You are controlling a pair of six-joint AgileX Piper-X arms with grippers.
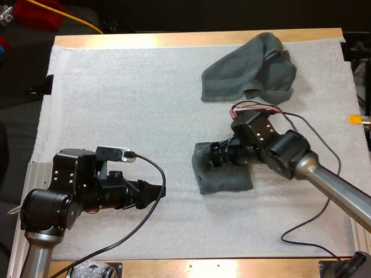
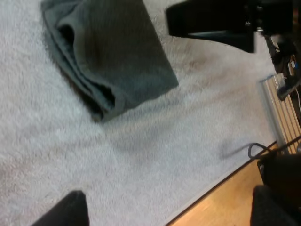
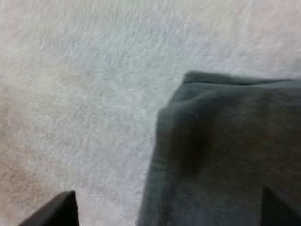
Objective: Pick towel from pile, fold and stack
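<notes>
1. Folded towel [image 1: 226, 176]: dark grey-green, lying flat on the white mat [image 1: 127, 104], right of centre on the near side. Roughly square. Its layered fold edges face my left arm. Its far edge is covered by my right arm, so the long axis is hard to judge.
2. Crumpled towel [image 1: 246, 69]: at the mat's far right, slanting from near-left to far-right, well apart from item 1.
3. Right pincer [image 1: 206, 155]: over item 1's left edge, pointing left. Fingers wide, one above mat, one above cloth, gripping nothing. Contact with the cloth cannot be told.
4. Left pincer [image 1: 155, 194]: near left, pointing right toward item 1 and apart from it. Fingers wide, empty.
5. Bench [image 1: 191, 39]: wooden.
</notes>
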